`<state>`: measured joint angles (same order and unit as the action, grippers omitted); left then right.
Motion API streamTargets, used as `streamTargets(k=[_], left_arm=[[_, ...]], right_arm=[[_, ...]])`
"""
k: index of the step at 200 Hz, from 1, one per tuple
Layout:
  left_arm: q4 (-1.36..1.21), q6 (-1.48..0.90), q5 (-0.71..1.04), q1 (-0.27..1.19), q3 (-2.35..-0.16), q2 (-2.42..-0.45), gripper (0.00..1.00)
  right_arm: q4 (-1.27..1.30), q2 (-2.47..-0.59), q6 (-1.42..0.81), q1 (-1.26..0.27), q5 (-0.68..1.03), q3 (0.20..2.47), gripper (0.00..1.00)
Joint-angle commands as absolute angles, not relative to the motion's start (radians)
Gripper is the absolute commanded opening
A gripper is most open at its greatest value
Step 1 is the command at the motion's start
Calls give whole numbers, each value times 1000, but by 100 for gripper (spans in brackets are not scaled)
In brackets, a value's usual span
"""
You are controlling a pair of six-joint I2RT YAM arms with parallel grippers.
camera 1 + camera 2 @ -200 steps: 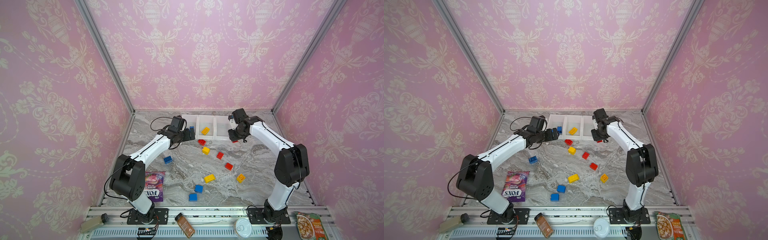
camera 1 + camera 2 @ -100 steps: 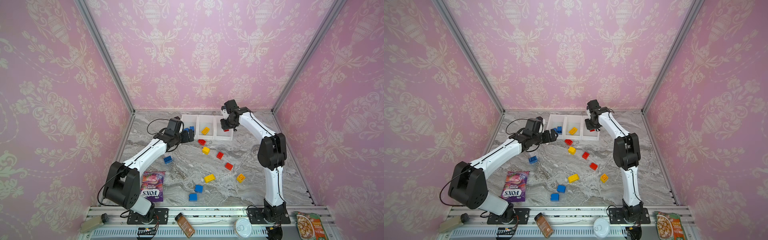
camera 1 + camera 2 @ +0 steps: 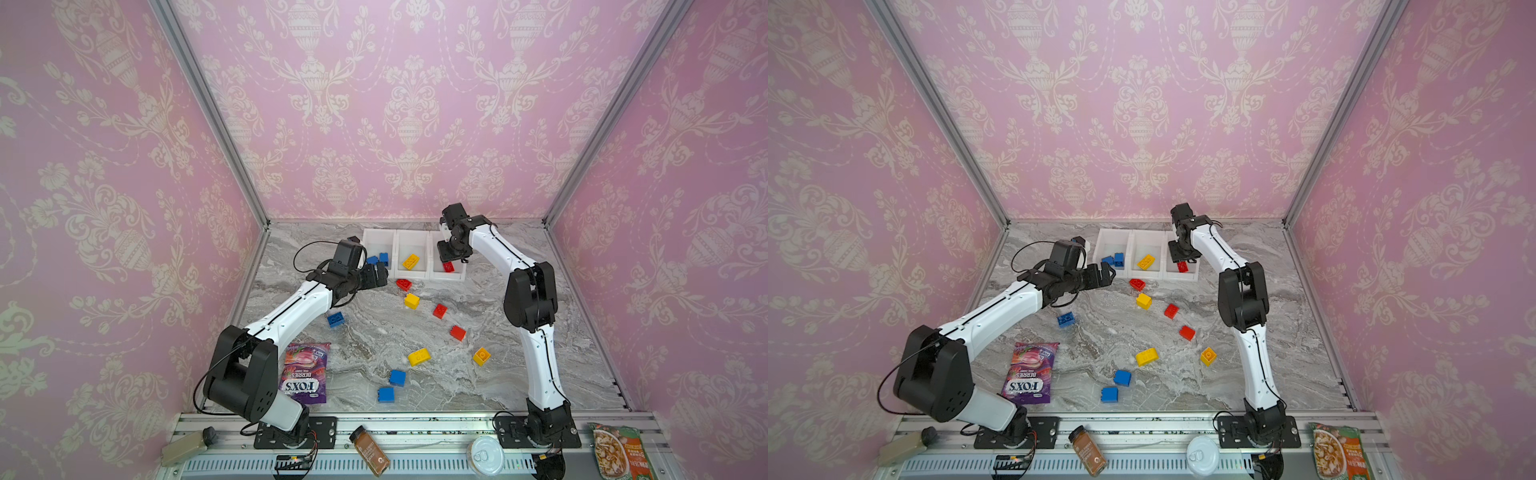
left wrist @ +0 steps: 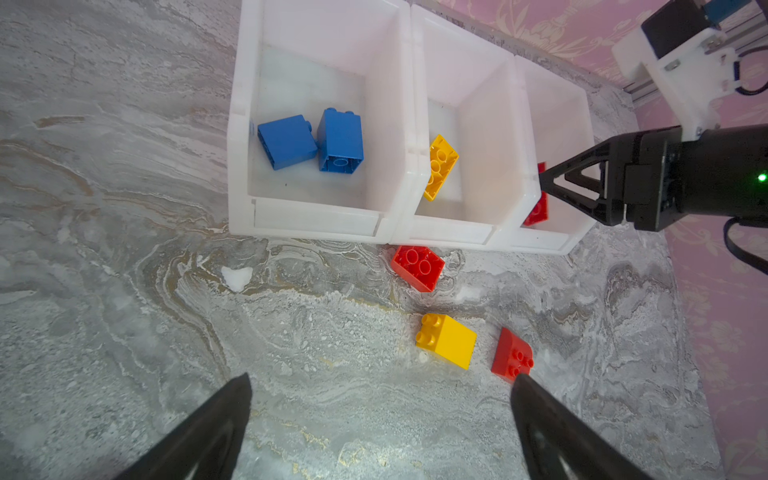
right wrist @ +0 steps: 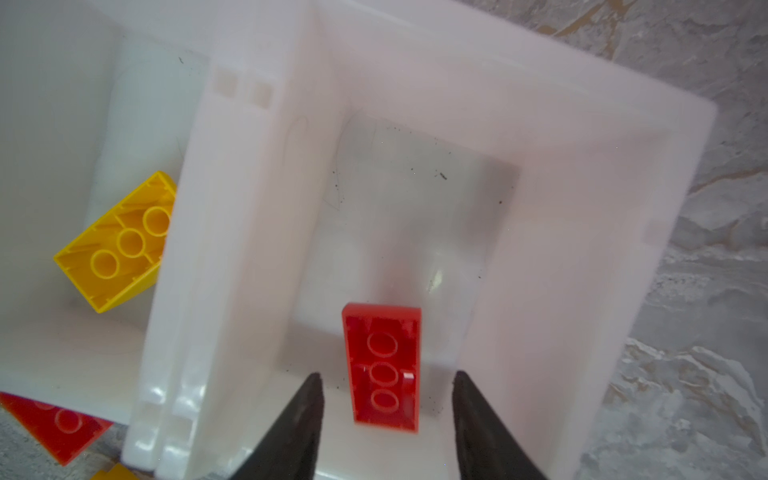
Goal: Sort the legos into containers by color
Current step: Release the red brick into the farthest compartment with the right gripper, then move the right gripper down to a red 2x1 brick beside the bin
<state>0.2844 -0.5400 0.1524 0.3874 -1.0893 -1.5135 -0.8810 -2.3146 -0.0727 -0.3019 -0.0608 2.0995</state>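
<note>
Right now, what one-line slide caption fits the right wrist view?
Right tool, jaws apart, over a red brick lying underside-up in a white bin; yellow brick in the neighbouring bin.

I list: red brick (image 4: 537,212) in end bin (image 4: 557,108); yellow brick (image 5: 116,245), half hidden by a bin wall.

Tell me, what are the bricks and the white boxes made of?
The bricks look like hard, shiny plastic: solid colours, with moulded round tubes underneath. The boxes seem to be smooth white plastic too, slightly see-through, with glossy edges.
</note>
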Motion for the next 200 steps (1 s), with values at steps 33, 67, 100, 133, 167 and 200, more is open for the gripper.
streamTargets(k=[33,67,100,133,167,200], left_arm=[[274,-549,170,377,-1078,-1499,99],[269,-551,170,377,-1075,-1500,99],[267,-551,172,377,-1072,-1505,99],[268,-549,169,377,-1071,-1508,99],[264,-548,169,377,-1071,-1512,99],[258,-549,169,377,-1069,-1515,99]], right_arm=[[-890,-2285,-88,-310,-71,2075,63],[-887,-2256,-89,-317,-61,2058,66],[-879,-2209,-89,-328,-57,2030,68],[-882,-2155,-89,-338,-49,1996,74],[-876,-2078,-93,-353,-22,1917,80],[-854,-1996,-110,-374,5,1813,83]])
